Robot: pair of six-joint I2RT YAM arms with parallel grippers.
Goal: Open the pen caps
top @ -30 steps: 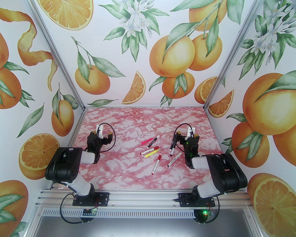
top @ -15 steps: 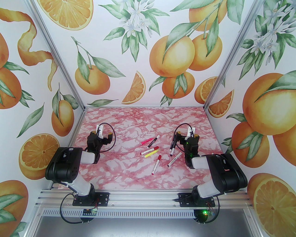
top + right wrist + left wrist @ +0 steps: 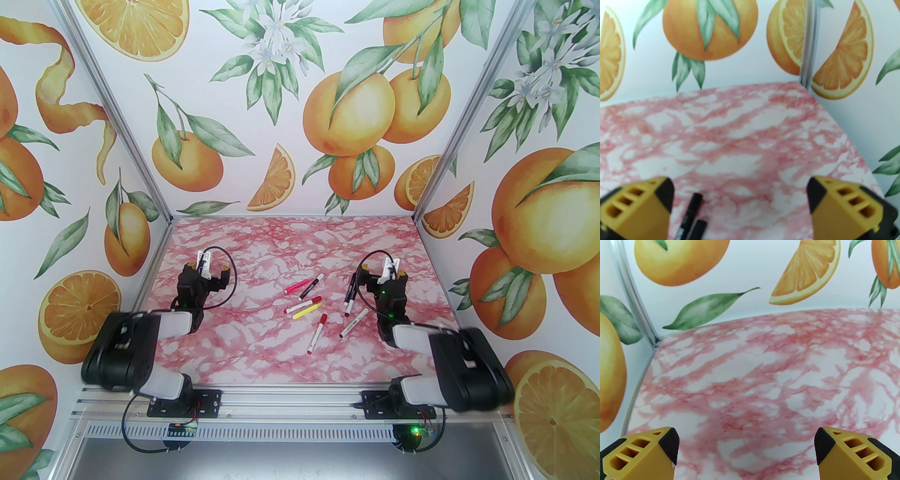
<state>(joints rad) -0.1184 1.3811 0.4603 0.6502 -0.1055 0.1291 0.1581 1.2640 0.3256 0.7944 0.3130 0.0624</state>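
Two black caps [image 3: 696,201] near right fingers [image 3: 635,207]

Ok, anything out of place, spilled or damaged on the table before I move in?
Nothing stands out. The pens lie scattered at odd angles on the table, all apparently capped, none damaged or leaking. Two black-capped pens lie beside the right gripper. It and the left gripper are open, holding nothing.

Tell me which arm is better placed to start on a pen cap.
Right, most likely. The right gripper is open and beside the two black-capped pens; their caps show low in its wrist view. The left gripper is open too, but farther from every pen, over bare table.
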